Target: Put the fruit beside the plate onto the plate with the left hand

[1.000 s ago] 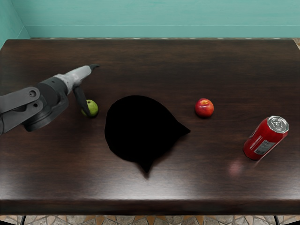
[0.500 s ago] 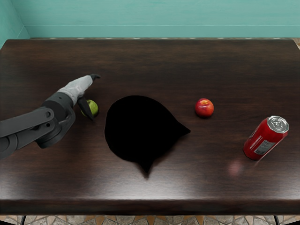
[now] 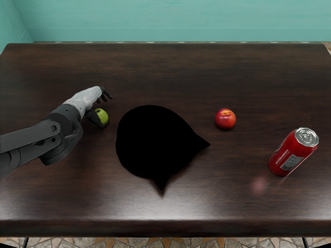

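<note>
1. The left hand (image 3: 89, 99) is held just above and behind the green fruit (image 3: 102, 117), its arm brought in from the left edge.
2. The hand is seen as apart: the fingers (image 3: 106, 94) are arched loosely over the fruit with a gap left beneath them, and nothing is clamped yet. The dark thumb seems to be set against the fruit's left side.
3. The green fruit is rested on the table (image 3: 165, 67), just beside the left rim of the black plate (image 3: 155, 142) and not on it.
4. A red apple (image 3: 225, 119) is placed further off, to the plate's right, and a red can (image 3: 292, 151) is stood tilted near the right edge.
5. The fruit is judged to be small, light, firm and smooth-skinned, so it is likely to roll or slip if it is pinched off-centre.
6. A hold is best taken across its widest part, thumb on one side and fingers opposite, with only moderate pressure needed.
7. The right hand is not shown.
</note>
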Robot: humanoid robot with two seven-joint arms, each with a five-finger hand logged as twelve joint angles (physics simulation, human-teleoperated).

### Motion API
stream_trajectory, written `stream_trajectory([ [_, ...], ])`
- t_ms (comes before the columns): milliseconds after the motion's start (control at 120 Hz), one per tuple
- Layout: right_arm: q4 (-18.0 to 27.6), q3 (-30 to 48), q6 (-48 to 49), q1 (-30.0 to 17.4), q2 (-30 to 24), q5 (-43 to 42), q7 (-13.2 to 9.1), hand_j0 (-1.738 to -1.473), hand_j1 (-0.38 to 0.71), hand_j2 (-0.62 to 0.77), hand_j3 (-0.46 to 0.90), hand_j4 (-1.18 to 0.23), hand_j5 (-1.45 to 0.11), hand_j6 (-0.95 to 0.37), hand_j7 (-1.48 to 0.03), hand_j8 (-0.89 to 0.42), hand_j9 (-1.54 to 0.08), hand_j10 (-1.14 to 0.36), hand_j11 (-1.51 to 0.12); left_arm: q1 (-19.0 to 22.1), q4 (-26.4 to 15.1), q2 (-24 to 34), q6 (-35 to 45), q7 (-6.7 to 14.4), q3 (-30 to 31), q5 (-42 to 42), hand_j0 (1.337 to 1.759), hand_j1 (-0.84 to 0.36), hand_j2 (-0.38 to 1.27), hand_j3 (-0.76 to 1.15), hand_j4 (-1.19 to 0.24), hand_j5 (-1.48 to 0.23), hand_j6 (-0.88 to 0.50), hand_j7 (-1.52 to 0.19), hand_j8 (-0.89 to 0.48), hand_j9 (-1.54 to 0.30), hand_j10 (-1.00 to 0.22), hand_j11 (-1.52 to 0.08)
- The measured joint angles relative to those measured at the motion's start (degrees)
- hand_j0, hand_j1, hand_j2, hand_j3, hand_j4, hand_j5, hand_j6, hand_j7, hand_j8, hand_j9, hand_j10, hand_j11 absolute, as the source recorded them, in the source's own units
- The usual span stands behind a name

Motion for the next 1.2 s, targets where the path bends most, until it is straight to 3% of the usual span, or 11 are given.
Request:
stream_trajectory([
  [442, 0.0, 0.0, 0.0, 0.02, 0.0, -0.01, 0.01, -1.658, -0.35, 0.0, 0.0, 0.0, 0.0, 0.0, 0.0, 0.0, 0.0, 0.0, 0.0, -2.5, 0.01, 0.05, -2.37, 0.0, 1.88, -4.44, 1.657, -0.29, 0.16, 0.0, -0.57, -0.71, -0.57, -0.71, -0.5, -0.72, -0.56, -0.73],
  [917, 0.0, 0.0, 0.0, -0.01, 0.0, 0.03, 0.02, -1.658, -0.35, 0.0, 0.0, 0.0, 0.0, 0.0, 0.0, 0.0, 0.0, 0.0, 0.0, -2.92, 0.03, 0.04, -3.2, 0.02, 2.04, -7.16, 1.652, -0.28, 0.27, 0.0, -0.69, -0.86, -0.62, -0.87, -0.46, -0.88, -0.53, -0.9],
  [1125, 0.0, 0.0, 0.0, 0.01, 0.0, 0.01, 0.0, -1.658, -0.35, 0.0, 0.0, 0.0, 0.0, 0.0, 0.0, 0.0, 0.0, 0.0, 0.0, -7.11, 0.39, 0.87, -3.28, 0.01, 1.58, -13.85, 1.655, -0.31, 0.4, 0.0, -0.69, -0.93, -0.64, -0.93, -0.45, -0.91, -0.53, -0.92],
  [1200, -0.01, 0.0, 0.0, 0.02, 0.0, 0.0, 0.01, -1.658, -0.35, 0.0, 0.0, 0.0, 0.0, 0.0, 0.0, 0.0, 0.0, 0.0, 0.0, -8.95, 0.52, 1.4, -3.26, 0.02, 1.53, -17.42, 1.655, -0.32, 0.36, 0.0, -0.69, -0.93, -0.64, -0.93, -0.44, -0.92, -0.52, -0.92],
])
